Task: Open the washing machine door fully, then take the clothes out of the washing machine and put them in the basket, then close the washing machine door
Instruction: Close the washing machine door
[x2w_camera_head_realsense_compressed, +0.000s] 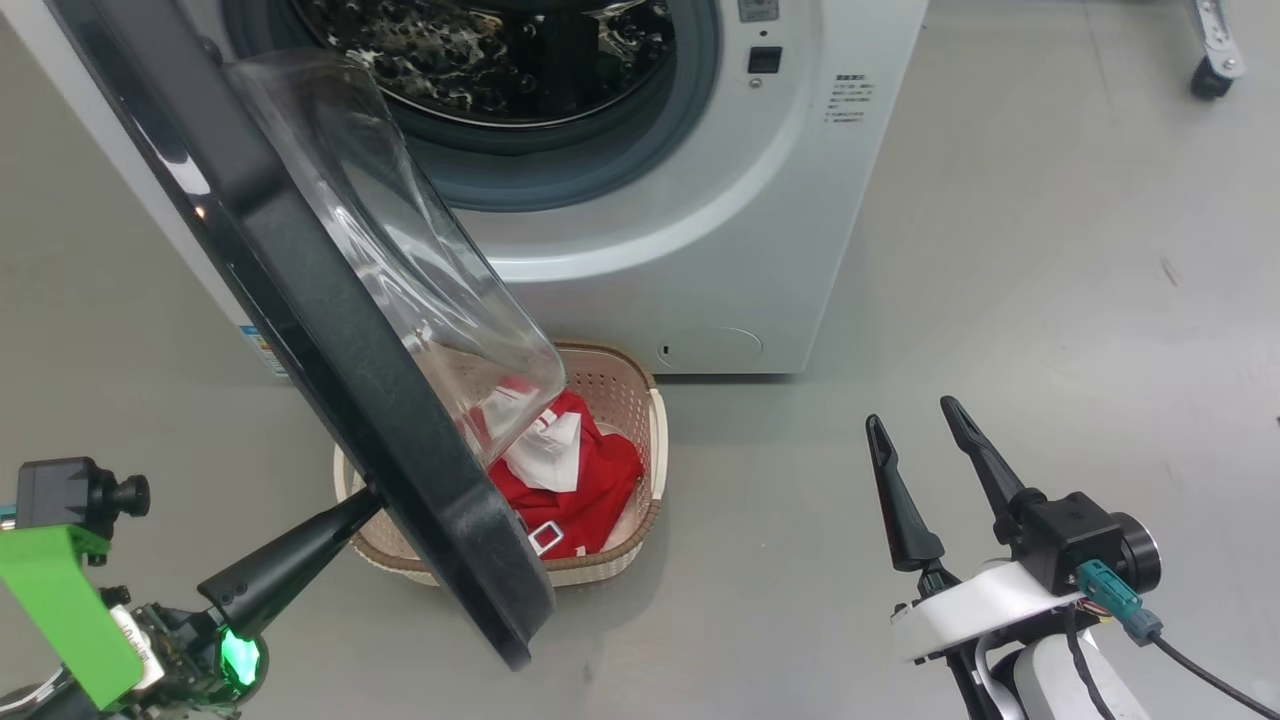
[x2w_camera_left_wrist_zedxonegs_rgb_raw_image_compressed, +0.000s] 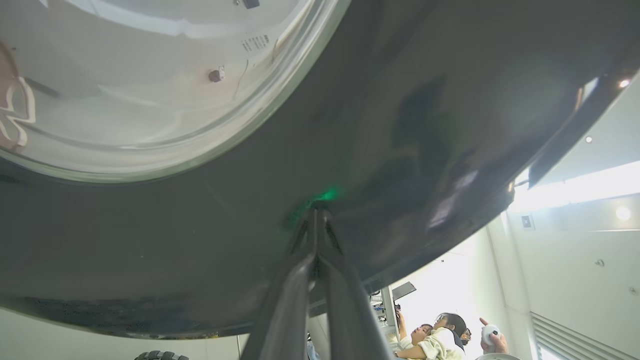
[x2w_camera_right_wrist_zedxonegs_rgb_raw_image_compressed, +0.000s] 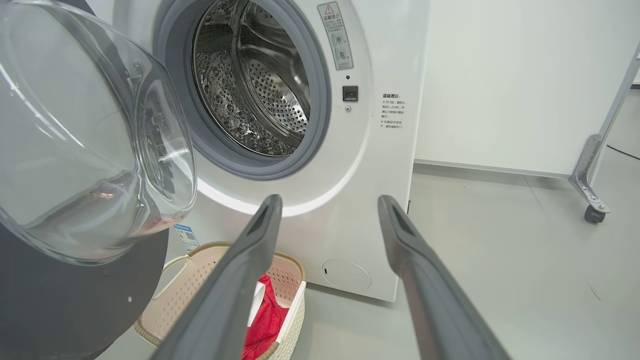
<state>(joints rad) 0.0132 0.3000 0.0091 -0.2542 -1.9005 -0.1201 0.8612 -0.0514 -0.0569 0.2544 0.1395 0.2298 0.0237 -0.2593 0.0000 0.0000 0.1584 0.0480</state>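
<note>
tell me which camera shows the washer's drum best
The right wrist view: it looks into the open washing machine, so the drum and its perforated wall show almost whole. The head view catches just the drum's lower part at its top edge. The left wrist view faces the black rim of the washing machine door.

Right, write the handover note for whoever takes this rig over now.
Left hand: shut, tips against the outer black face of the washing machine door.
Right hand: open, holding nothing, off to the right of the basket.
Done: door stands open; the drum looks empty; the clothes lie in the basket in front of the washing machine.
To do: swing the door shut.
</note>
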